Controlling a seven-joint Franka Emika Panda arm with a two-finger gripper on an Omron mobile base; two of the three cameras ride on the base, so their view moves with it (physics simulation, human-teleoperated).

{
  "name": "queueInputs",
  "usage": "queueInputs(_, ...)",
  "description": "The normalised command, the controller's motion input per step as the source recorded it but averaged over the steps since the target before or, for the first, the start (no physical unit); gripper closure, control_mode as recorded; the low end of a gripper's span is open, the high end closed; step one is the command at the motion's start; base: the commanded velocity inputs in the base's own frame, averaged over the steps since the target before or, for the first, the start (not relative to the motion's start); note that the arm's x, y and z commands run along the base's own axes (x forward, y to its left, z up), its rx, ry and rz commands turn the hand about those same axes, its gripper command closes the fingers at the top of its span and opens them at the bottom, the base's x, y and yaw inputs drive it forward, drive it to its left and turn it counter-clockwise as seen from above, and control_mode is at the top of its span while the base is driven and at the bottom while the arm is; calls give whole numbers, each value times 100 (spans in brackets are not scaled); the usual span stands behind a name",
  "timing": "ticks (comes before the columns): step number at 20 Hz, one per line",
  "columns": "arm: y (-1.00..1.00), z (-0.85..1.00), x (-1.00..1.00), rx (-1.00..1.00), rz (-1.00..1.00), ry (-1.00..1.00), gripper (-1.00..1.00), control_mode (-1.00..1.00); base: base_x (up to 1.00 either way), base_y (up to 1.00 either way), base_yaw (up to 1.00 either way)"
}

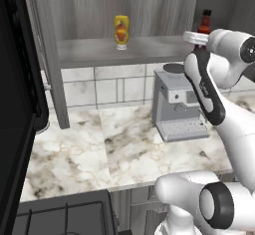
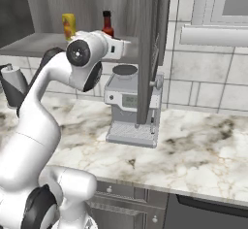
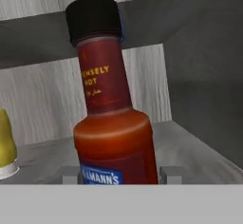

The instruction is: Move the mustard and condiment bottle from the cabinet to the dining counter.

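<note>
Neither bottle is off the cabinet (image 1: 149, 10) shelf (image 1: 99, 52) yet, so nothing is sitting on the dining counter; both transfers are still to do. The arm is working on the condiment bottle (image 3: 111, 118) first, judging by where the hand is pointing.

The gripper (image 3: 118, 174) is reaching into the open cabinet at the shelf's right end. In the hand view its fingers (image 3: 71, 174) are showing as two small grey tips, one on each side of the bottle's base, standing apart with the bottle between them. Whether they are touching the glass I cannot tell; no clamp is showing, and the bottle is standing upright on the shelf, so I'm reading this as the approach just before closing.

The mustard (image 1: 121, 31) is standing upright near the middle of the shelf, well apart from the condiment bottle, toward the shelf's left.

Condiment bottle look: slim, dark reddish-brown, black cap, narrow neck with yellow lettering, wider orange-red body, blue label band with white text low on the front. Mustard look: small squat yellow bottle, red-orange label on the front, pale base.

Below the shelf, a grey coffee machine (image 1: 179, 107) is sitting on the marble tabletop (image 1: 99, 149) against the tiled backsplash (image 1: 109, 87).
</note>
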Motion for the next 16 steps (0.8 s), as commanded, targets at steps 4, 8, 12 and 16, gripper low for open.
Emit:
queueInputs(4, 13, 34, -100, -10, 3, 0, 100, -100, 0, 0, 0)
queueInputs(8, 3, 18, -100, -15, 1, 0, 100, -100, 0, 0, 0)
queueInputs(12, 9, 0, -100, -11, 0, 0, 100, -100, 0, 0, 0)
queueInputs(16, 1, -1, -100, -2, 0, 0, 100, -100, 0, 0, 0)
